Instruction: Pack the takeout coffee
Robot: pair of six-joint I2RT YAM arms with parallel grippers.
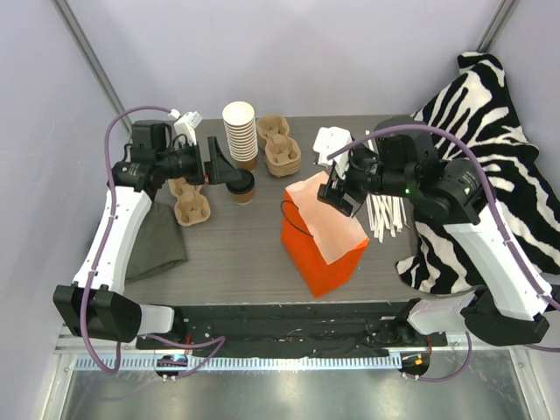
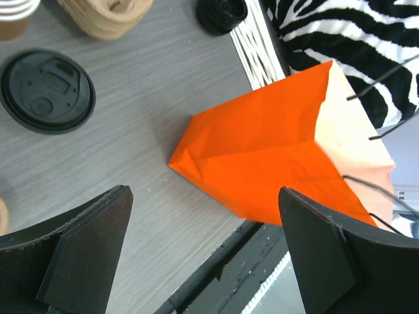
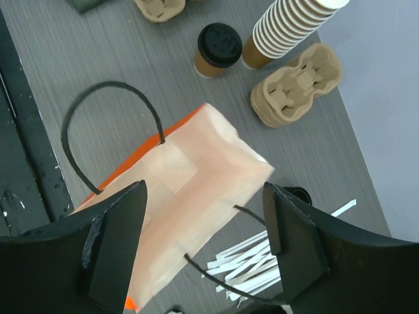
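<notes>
The takeout coffee [image 1: 242, 186], a small brown cup with a black lid, stands upright at the back left of the table; it also shows in the right wrist view [image 3: 218, 49] and from above in the left wrist view [image 2: 47, 91]. My left gripper [image 1: 220, 168] hovers just left of it, open and holding nothing [image 2: 203, 255]. An orange paper bag [image 1: 319, 249] stands mid-table with its mouth up. My right gripper [image 1: 341, 197] hangs open over that mouth, its fingers either side of the bag's pale rim [image 3: 190, 190] and a black cord handle, gripping neither [image 3: 204, 242].
Behind the coffee are a tall stack of lidless cups [image 1: 240, 131] and pulp cup carriers [image 1: 280, 147], with another carrier [image 1: 190, 204] to the left. White stirrers [image 1: 385, 214] and a loose black lid [image 2: 221, 13] lie right of the bag. A zebra cloth [image 1: 490, 140] covers the right side; a dark cloth [image 1: 157, 241] lies at left.
</notes>
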